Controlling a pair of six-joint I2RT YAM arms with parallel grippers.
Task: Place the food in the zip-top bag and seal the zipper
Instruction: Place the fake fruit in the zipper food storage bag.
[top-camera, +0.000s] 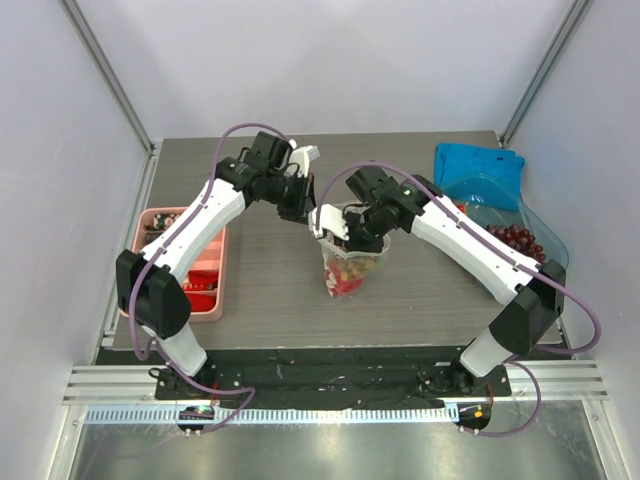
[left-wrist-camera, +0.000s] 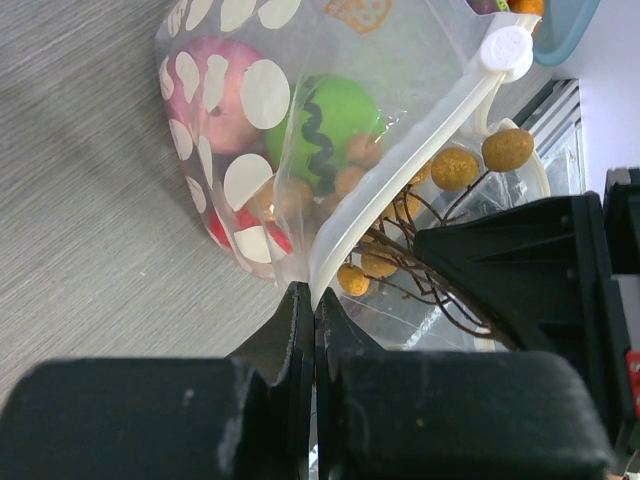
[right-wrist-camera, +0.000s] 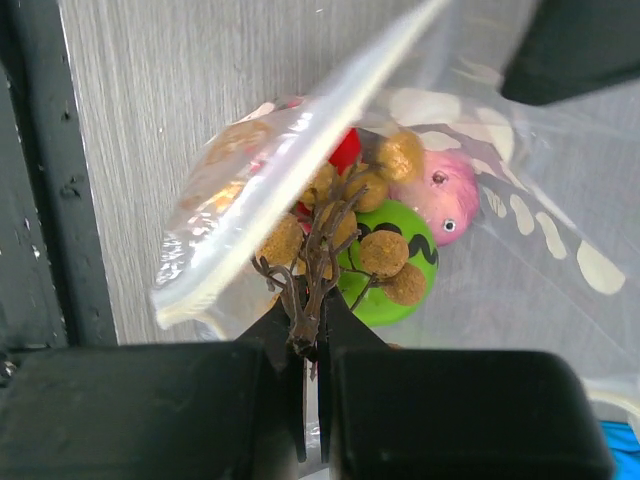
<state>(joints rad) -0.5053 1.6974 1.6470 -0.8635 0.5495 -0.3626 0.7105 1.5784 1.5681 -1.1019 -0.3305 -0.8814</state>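
The bag (top-camera: 350, 272) stands upright at the centre of the table (top-camera: 270, 300), slightly toward the near edge, mouth up, between the two arms.

Left gripper (left-wrist-camera: 313, 300): fingers pressed together on the zipper (left-wrist-camera: 395, 175) at one end of the mouth. The white strip runs from the fingertips up and away to its far end.

Right gripper (right-wrist-camera: 305, 335): fingers clamped on the brown stem of a sprig (right-wrist-camera: 385, 250) of yellow-brown berries. The berries sit inside the bag, on top of the other food; some show through the plastic, others through the open mouth.

Contents visible through the dotted wall: a green piece (left-wrist-camera: 335, 115) with a black zigzag, a pink piece (left-wrist-camera: 215, 85) and a red piece (right-wrist-camera: 345, 150), all low in the bag.

A pink tray (top-camera: 224, 262) lies at the left edge. A clear tub (top-camera: 545, 235) at the right edge holds grapes (top-camera: 515, 238). A blue cloth (top-camera: 480, 162) lies at the far right corner.
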